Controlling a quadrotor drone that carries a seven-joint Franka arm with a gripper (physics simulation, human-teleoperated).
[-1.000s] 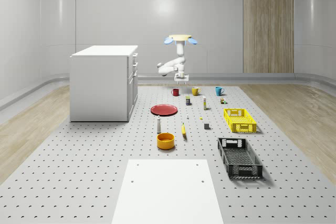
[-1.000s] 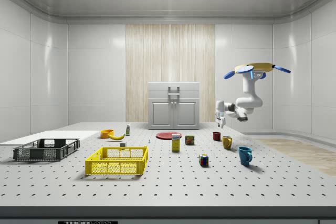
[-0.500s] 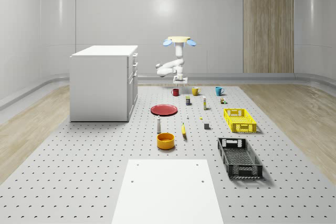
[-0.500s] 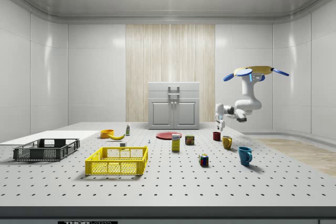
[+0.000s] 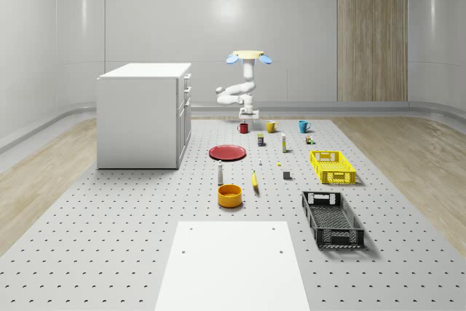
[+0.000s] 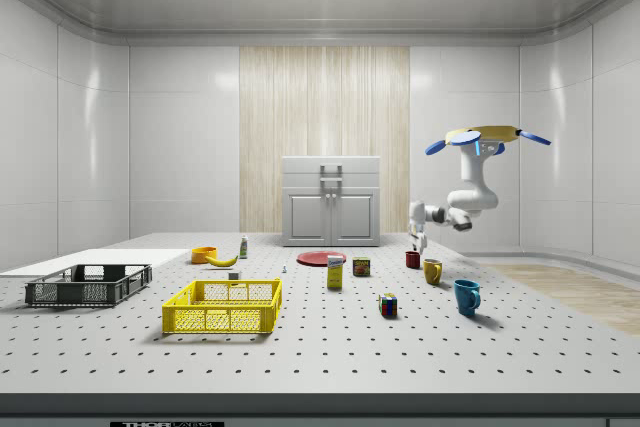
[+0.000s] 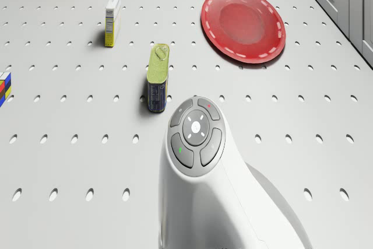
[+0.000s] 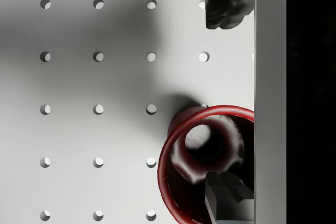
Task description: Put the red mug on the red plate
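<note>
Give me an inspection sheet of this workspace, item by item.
Surface: grey perforated table with a white panel at its near edge.
Job's things: red mug upright on the table; red plate bare, apart from the mug.
Clutter: yellow mug, blue mug, tin can, small box, colour cube, banana, orange bowl, bottle, yellow crate, black crate.
Hand: hand open, just above the red mug, one finger over the mug's opening; drone hovers above the mugs' end of the table.
Cables: nothing seen.
Surroundings: white cabinet, wood wall panel.
</note>
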